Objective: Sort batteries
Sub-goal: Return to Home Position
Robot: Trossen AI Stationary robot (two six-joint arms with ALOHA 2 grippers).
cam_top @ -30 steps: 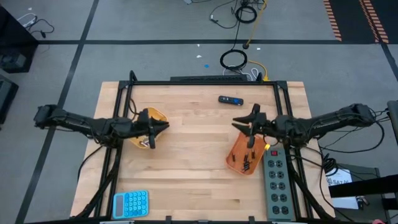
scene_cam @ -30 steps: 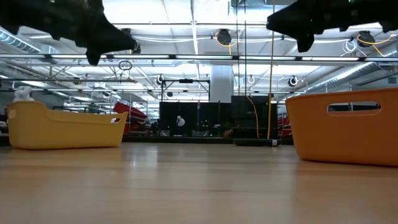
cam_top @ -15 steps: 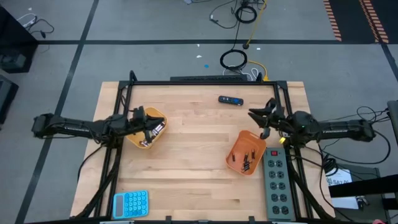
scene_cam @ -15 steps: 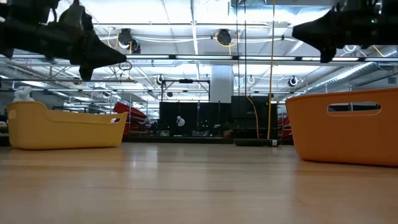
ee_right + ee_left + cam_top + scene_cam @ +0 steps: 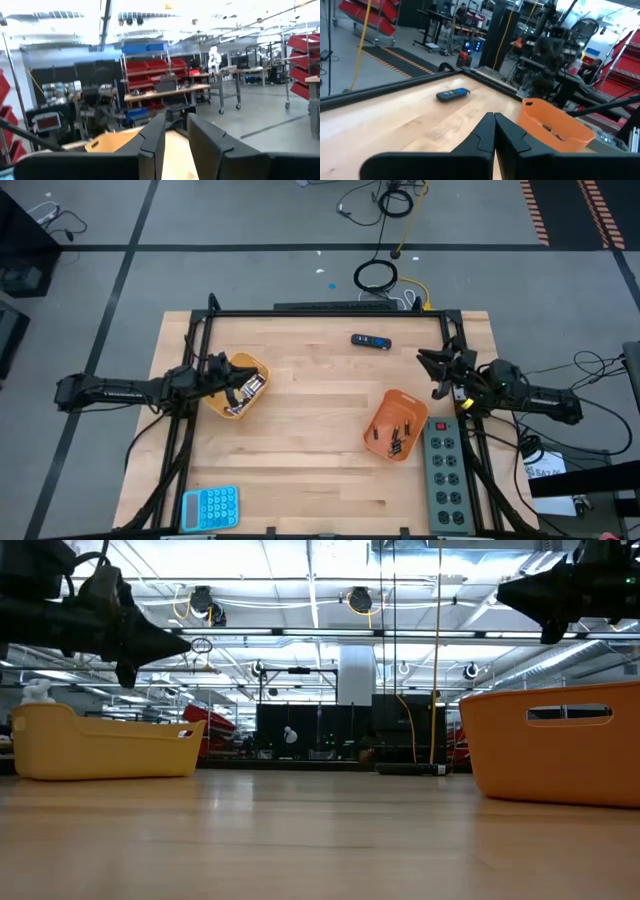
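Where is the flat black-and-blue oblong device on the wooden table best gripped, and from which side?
Grip the black-and-blue oblong device at its middle, across the narrow width, coming straight down from above. It lies flat on the light wooden table with nothing beside it, so both long sides are free. The open right pincer looks nearer than the left pincer.

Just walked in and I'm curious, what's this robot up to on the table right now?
Battery sorting, and it looks about done. The silver batteries lie in the yellow bin, dark batteries in the orange bin; none shows loose on the table. The left gripper hangs shut and empty by the yellow bin; the right gripper hangs open and empty near the table's right edge.
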